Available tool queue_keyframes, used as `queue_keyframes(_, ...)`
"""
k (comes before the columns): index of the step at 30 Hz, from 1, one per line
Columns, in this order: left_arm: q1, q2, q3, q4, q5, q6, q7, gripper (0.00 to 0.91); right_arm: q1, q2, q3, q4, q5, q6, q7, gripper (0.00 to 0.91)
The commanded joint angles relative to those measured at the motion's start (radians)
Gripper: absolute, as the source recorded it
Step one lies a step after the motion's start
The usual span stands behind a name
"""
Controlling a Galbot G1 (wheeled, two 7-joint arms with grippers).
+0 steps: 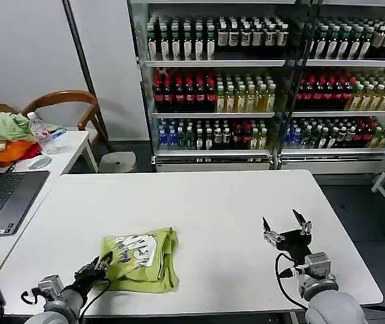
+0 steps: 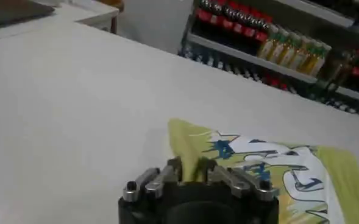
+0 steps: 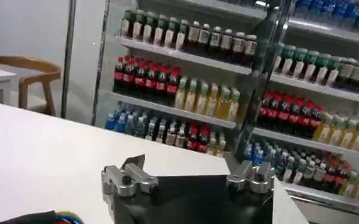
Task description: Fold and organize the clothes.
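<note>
The clothes are one lime yellow-green T-shirt (image 1: 141, 260), lying folded into a rough square near the front left of the white table (image 1: 205, 202), a white and blue print facing up. My left gripper (image 1: 102, 264) is at the shirt's left edge and is shut on it. In the left wrist view the fingers (image 2: 174, 170) pinch a ridge of the shirt's (image 2: 277, 176) yellow fabric, at the left gripper (image 2: 194, 170). My right gripper (image 1: 285, 226) hovers open over the bare right side of the table, apart from the shirt, and in the right wrist view the right gripper (image 3: 191, 173) holds nothing.
An open laptop (image 1: 3, 199) lies at the table's left edge. On a side desk behind it are a heap of pale green, tan and orange garments (image 1: 7, 138) and a water bottle (image 1: 38, 126). A wooden chair (image 1: 64, 104) and drink shelves (image 1: 266, 81) stand beyond.
</note>
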Motion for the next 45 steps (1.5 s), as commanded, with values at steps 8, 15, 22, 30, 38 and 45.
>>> queue_keyframes(8,0.003,0.026,-0.044,-0.123,0.065,0.041,-0.040,0.040,0.011,-0.002,-0.011,0.011,0.003,-0.010,-0.002,0.907)
queue_keyframes(15,0.026,0.165,-0.214,-0.172,0.065,0.110,-0.120,0.040,0.026,-0.001,-0.019,0.004,0.002,-0.009,-0.002,0.907)
queue_keyframes(22,0.116,0.338,-0.421,-0.131,0.061,0.111,-0.157,0.040,0.050,0.014,-0.049,-0.005,-0.002,-0.007,-0.003,0.907)
queue_keyframes(30,0.052,0.254,-0.161,-0.292,0.547,0.108,-0.143,0.040,0.076,0.007,-0.069,0.008,-0.003,-0.030,-0.004,0.907)
queue_keyframes(38,0.037,-0.098,0.497,-0.279,1.190,-0.061,-0.144,0.050,0.056,0.006,-0.055,0.004,-0.015,-0.038,-0.006,0.907)
queue_keyframes(45,-0.039,-0.148,0.534,-0.224,1.218,-0.060,-0.122,0.050,0.057,0.000,-0.050,0.006,-0.017,-0.042,-0.008,0.907)
